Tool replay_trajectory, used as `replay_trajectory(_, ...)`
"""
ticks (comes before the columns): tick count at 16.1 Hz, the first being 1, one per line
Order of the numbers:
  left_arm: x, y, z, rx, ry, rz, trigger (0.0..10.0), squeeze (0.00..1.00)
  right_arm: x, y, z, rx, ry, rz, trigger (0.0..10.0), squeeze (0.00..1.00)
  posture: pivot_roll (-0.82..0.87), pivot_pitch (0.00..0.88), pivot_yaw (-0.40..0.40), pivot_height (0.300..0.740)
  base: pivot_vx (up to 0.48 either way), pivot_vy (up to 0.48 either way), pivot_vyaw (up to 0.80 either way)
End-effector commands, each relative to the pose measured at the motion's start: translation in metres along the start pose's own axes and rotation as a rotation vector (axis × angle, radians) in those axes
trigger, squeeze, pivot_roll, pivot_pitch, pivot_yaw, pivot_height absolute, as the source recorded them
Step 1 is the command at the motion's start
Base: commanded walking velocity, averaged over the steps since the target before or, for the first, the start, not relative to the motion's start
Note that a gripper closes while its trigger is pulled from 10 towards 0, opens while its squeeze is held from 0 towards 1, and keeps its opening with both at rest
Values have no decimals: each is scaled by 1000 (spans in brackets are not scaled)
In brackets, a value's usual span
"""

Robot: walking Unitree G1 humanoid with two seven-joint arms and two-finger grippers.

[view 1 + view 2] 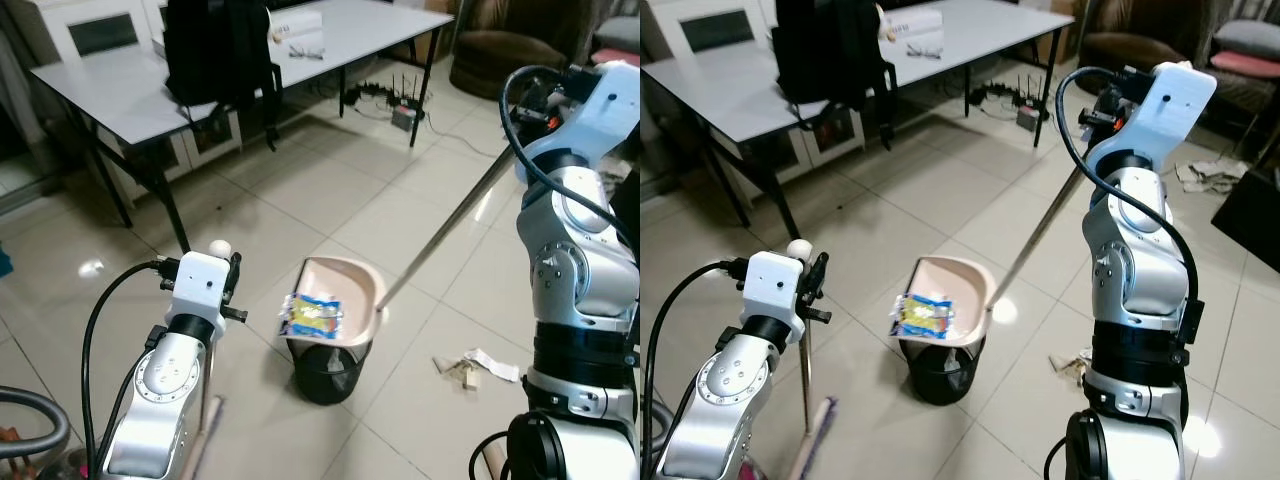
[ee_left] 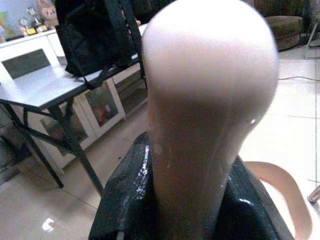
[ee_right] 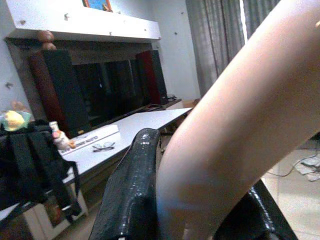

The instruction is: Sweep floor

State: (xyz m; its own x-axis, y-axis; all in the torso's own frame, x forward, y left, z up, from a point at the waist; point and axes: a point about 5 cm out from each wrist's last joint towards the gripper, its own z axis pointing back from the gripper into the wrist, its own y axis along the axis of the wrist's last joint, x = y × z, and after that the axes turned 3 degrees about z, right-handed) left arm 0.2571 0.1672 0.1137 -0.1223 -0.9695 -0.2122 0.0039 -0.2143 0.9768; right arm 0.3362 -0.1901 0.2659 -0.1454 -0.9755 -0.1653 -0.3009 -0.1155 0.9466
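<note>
1. On the tiled floor [image 1: 330,190] in front of us stands a small black mesh bin [image 1: 328,370]. The beige dustpan [image 1: 345,290] is tipped over its mouth, and a crumpled yellow-and-blue wrapper [image 1: 312,316] lies in the pan, at the bin's rim.
2. The dustpan's long handle [image 1: 450,230] rises diagonally up to our right gripper [image 3: 195,200]. In the right wrist view the black fingers [image 3: 131,190] are clenched around the beige grip.
3. Our left gripper [image 2: 195,200] is clamped on the rounded beige top of the broom handle [image 2: 210,100]. The handle drops straight down beside the left arm to the broom head [image 1: 816,432] on the floor, left of the bin.
4. A few scraps of paper litter [image 1: 472,366] lie on the tiles to the right of the bin, apart from it.
5. Behind, a grey table [image 1: 120,85] carries a black backpack [image 1: 215,50] and a pair of glasses [image 1: 306,50]. A router [image 1: 400,105] with cables sits on the floor beneath.
</note>
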Motion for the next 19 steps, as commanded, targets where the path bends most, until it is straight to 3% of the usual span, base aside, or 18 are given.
replay_trajectory(1, -3, 6, 0, 33, 10, -17, 10000, 0, 2, 13, 1, 68, -3, -3, 10000, 0, -74, 0, 14, 740, 0, 0, 0)
replay_trajectory(9, -4, 6, 1, 30, -1, -26, 10000, 0, 4, 13, 6, 112, -6, 34, 10000, 0, -69, 0, 28, 740, 0, 0, 0)
replay_trajectory(15, -3, 7, 0, 36, -7, -32, 10000, 0, -41, 4, 13, 184, 229, 102, 10000, 0, -60, 0, 27, 740, 0, 0, 0)
replay_trajectory(16, -3, 6, 0, 35, -4, -33, 10000, 0, -59, 0, 19, 203, 317, 137, 10000, 0, -59, 0, 25, 740, 0, 0, 0)
replay_trajectory(18, -3, 6, 0, 33, -3, -33, 10000, 0, -72, -5, 27, 216, 392, 179, 10000, 0, -59, 0, 24, 740, 0, 0, 0)
replay_trajectory(19, -3, 5, 0, 32, -2, -32, 10000, 0, -85, -9, 35, 246, 480, 254, 10000, 0, -61, 0, 24, 740, 0, 0, 0)
